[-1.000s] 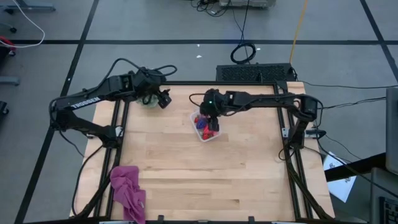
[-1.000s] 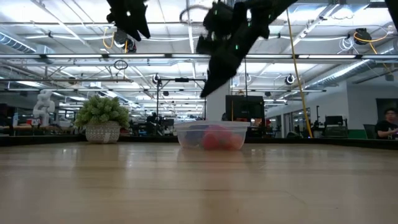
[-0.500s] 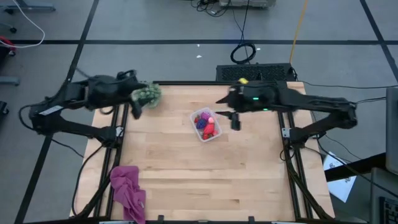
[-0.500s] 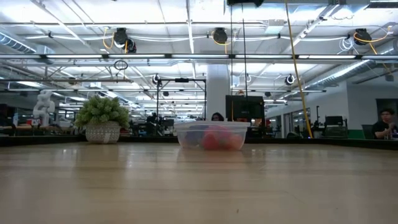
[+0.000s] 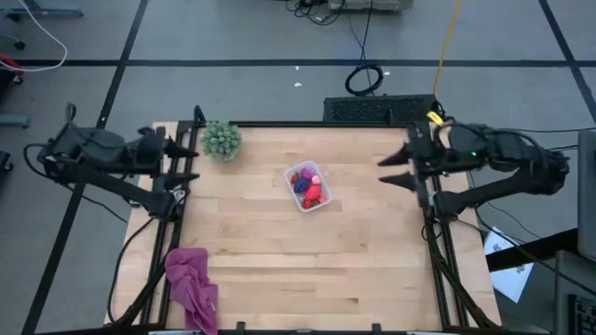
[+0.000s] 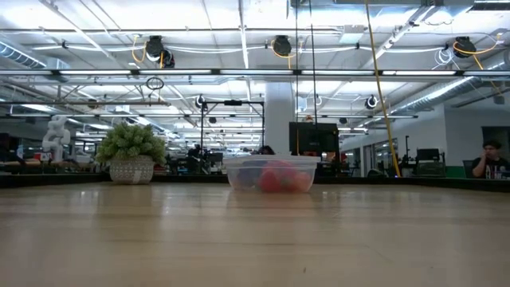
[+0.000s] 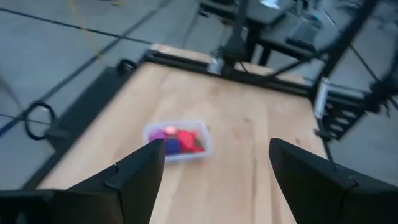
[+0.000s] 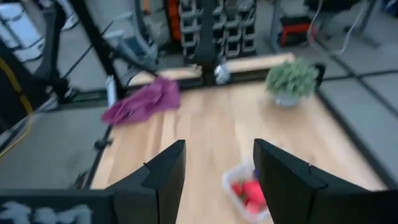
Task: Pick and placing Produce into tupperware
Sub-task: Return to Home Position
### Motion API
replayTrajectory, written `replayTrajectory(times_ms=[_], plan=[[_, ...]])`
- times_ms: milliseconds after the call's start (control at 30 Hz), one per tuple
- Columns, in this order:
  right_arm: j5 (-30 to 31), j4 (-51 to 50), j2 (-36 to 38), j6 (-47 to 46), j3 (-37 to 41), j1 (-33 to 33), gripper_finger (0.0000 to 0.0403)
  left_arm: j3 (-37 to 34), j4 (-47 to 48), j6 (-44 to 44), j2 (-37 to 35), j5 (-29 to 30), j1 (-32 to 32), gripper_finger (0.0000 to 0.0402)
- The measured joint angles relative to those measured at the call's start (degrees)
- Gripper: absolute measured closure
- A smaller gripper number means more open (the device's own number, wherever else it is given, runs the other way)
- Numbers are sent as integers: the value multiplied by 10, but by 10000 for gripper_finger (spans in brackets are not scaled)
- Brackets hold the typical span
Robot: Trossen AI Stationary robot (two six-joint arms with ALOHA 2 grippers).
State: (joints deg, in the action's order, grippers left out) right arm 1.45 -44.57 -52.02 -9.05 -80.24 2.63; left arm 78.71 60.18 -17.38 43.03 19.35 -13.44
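Clear round-cornered plastic tupperware [image 6: 271,159] holds small red and purple produce [image 5: 313,194]

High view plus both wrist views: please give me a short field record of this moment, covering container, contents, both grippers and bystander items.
tupperware: upright on the table, just behind its middle, no lid
produce: red, pink and purple pieces, all inside the tupperware
left gripper: at the table's left edge, open, holding nothing
right gripper: at the table's right edge, open, holding nothing
green plant: back left corner, apart from the tupperware
magenta cloth: crumpled at the front left
task state: looks finished
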Motion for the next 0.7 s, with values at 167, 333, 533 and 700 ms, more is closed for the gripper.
replayTrajectory(times_ms=[167,333,533,700], plan=[[0,-36,58,-48,54,41,222,-72,-9,-37,-41,19,-56,108],[0,-4,122,-72,135,66,222,-167,-86,-51,-115,59,-96,108],[3,158,205,-53,253,60,222,-249,-179,-22,-205,67,-121,108],[4,190,223,-48,312,20,222,-319,-215,-28,-229,68,-121,108]])
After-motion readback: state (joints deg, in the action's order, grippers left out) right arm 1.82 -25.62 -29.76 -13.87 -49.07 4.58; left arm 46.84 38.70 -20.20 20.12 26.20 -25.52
